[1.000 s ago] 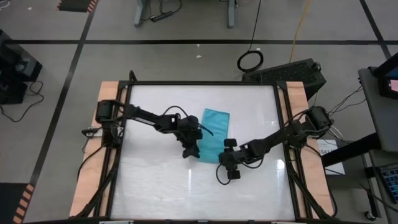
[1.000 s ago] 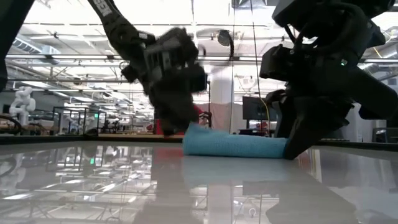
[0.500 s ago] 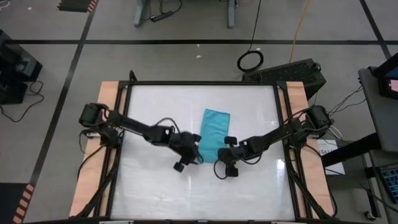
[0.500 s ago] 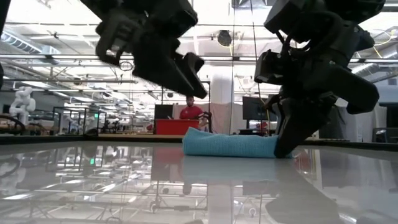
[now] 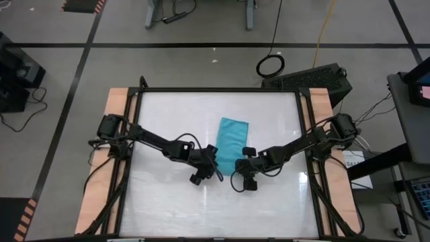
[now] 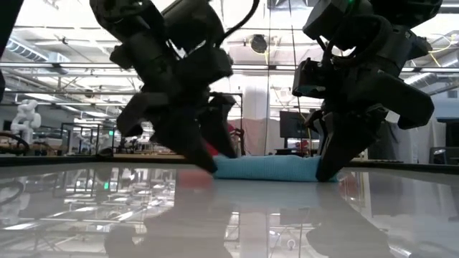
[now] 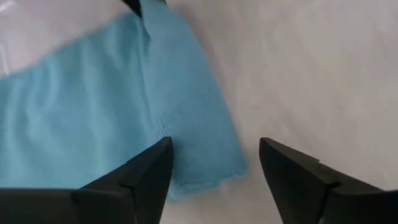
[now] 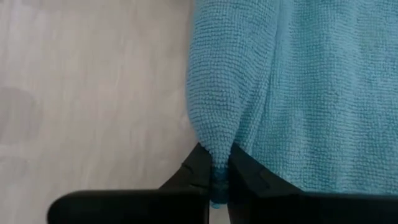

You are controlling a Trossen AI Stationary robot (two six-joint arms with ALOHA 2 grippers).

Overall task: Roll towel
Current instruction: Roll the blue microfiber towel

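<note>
The towel (image 5: pixel 232 138) lay flat mid-counter (image 5: pixel 168 114). The right gripper (image 8: pixel 214 171) was pinched shut on the towel's near right corner, while the left gripper (image 7: pixel 214 165) stood partly open over the near left corner, holding nothing. A cable coil (image 5: pixel 270 65) lay on the floor beyond the counter, clear of both arms.

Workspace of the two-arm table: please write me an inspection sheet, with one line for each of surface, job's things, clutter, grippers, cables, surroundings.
Surface: glossy white table top, wooden side strips.
Job's things: small turquoise-blue soft cloth towel, lying flat past the table's middle, its near edge bunched.
Clutter: nothing seen on the table.
Grippers: left gripper open, fingers straddling the towel's near corner; right gripper shut, pinching a fold of the towel's edge.
Cables: black coiled cable on the floor beyond the table; yellow cable there too.
Surroundings: grey floor with dark tape lines; open lab hall behind, with a person in red far off.
</note>
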